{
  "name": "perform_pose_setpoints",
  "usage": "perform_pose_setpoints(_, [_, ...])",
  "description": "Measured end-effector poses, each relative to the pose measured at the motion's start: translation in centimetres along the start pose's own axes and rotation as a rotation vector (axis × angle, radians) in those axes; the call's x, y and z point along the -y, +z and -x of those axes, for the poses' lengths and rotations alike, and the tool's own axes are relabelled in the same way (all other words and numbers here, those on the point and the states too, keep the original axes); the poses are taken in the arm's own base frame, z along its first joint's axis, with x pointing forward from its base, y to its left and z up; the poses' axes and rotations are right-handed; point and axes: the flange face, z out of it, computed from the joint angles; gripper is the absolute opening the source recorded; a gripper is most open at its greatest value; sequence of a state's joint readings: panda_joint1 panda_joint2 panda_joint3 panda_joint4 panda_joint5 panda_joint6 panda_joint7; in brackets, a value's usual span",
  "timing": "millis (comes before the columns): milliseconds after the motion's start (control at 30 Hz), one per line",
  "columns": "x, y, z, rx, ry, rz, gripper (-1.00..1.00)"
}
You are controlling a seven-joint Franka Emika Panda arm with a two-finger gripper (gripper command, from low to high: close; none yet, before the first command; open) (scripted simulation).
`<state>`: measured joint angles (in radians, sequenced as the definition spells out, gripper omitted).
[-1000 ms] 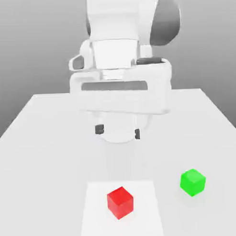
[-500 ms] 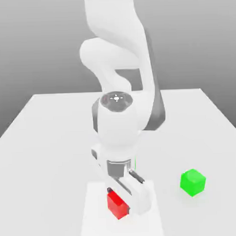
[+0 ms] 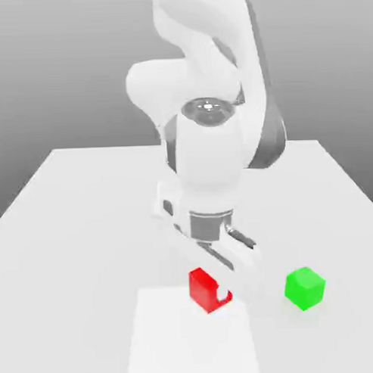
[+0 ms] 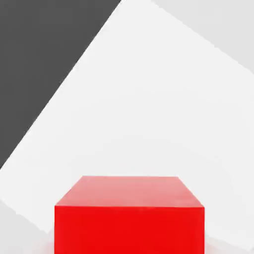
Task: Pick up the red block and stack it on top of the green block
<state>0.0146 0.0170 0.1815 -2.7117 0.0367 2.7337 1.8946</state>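
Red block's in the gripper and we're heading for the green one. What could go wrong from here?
The green block offers only a small top, so a slightly off-centre release could tip the red block off. The two may also be turned differently, so corners could overhang. If the gripper approaches too low, the red block could knock the green one across the table instead of landing on it.
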Motion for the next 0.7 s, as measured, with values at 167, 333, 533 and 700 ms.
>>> perform_pose_setpoints(167, [-3.7, -1.2, 6.5, 0.003, 0.013, 0.003, -1.0])
perform_pose_setpoints(333, [-8.1, -2.0, 11.4, -0.01, 0.043, 0.0, -1.0])
perform_pose_setpoints(533, [-9.0, 2.1, 12.4, -0.019, 0.061, -0.007, -1.0])
perform_pose_setpoints(700, [-9.2, 3.9, 12.4, -0.018, 0.059, -0.005, 1.0])
